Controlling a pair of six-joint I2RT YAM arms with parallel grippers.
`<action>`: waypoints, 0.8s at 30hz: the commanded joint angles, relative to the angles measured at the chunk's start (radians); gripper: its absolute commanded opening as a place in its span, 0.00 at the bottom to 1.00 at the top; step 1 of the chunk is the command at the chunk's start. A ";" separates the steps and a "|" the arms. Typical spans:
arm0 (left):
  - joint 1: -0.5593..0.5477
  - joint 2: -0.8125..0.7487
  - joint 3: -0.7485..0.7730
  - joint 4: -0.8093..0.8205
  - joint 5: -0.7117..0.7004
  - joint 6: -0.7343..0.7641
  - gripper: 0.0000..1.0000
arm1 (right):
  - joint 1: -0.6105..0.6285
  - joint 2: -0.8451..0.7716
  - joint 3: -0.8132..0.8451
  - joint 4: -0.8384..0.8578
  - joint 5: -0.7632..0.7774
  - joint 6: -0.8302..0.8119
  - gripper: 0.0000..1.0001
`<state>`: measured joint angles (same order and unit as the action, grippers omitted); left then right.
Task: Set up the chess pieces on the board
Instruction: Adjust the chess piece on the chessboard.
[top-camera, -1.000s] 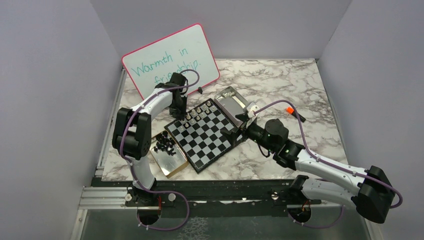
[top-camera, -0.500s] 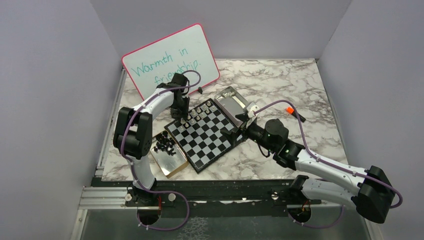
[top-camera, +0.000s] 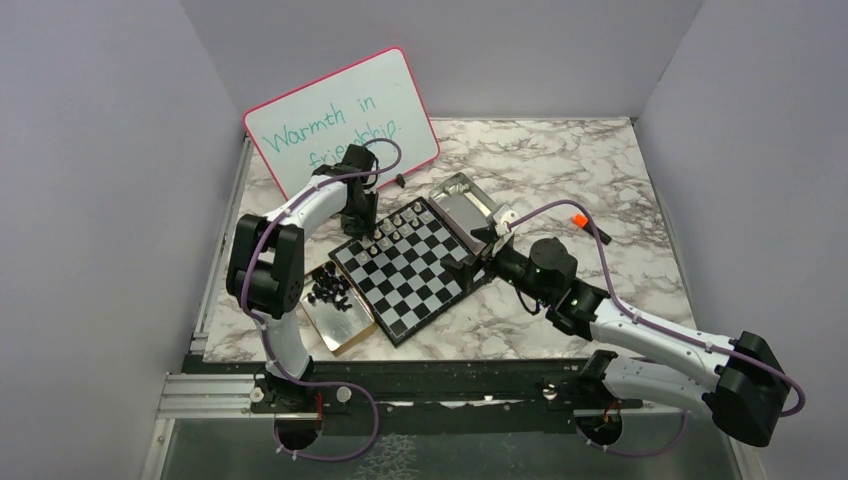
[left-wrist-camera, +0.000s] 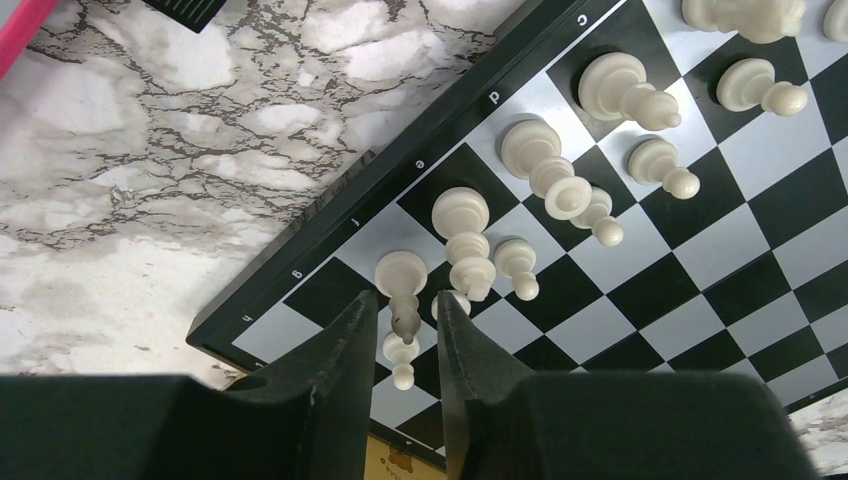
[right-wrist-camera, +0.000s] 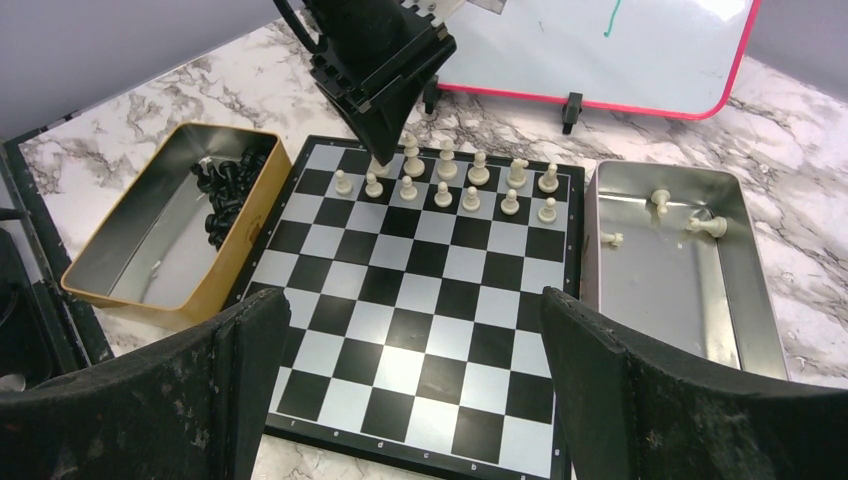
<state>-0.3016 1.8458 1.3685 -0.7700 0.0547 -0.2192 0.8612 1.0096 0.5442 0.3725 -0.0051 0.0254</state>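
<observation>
1. The board (top-camera: 410, 275) is being shown lying flat in the middle of the marble table (top-camera: 560, 170), turned so one corner points at the arms. It's glossy, with black and white chequers and a thin black border. Tiny letters are printed along that border.
2. The cream-white pieces (left-wrist-camera: 545, 170) are being lined up in two rows along the board's far-left edge, all upright. Each one is way smaller than its square.
3. The black pieces (right-wrist-camera: 225, 195) are being kept in a heap inside a gold tin (right-wrist-camera: 100, 270) just beside the board's left side.
4. A few more white ones are being left lying in a silver tin (right-wrist-camera: 660, 290) against the opposite side.
5. The left claw (left-wrist-camera: 405, 310) is being held over the board's left corner with its fingers only narrowly parted. One white piece (left-wrist-camera: 402, 275) is being straddled there, with a gap on each side, so nothing is actually gripped.
6. The right claw (right-wrist-camera: 415, 330) is being held wide open and empty, high by the board's right edge.
7. A pink-rimmed whiteboard (top-camera: 340, 115) is being propped up behind it all.
</observation>
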 joint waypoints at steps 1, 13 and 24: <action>-0.004 -0.017 0.014 -0.005 -0.029 0.004 0.26 | 0.006 -0.016 -0.019 0.024 0.016 0.000 1.00; -0.005 -0.014 0.022 0.002 -0.047 0.006 0.15 | 0.006 -0.007 -0.022 0.030 0.016 -0.008 1.00; -0.004 -0.012 0.021 0.004 -0.085 0.008 0.14 | 0.006 -0.002 -0.024 0.031 0.025 -0.012 1.00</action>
<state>-0.3027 1.8458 1.3685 -0.7685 0.0216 -0.2192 0.8612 1.0092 0.5312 0.3729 -0.0048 0.0250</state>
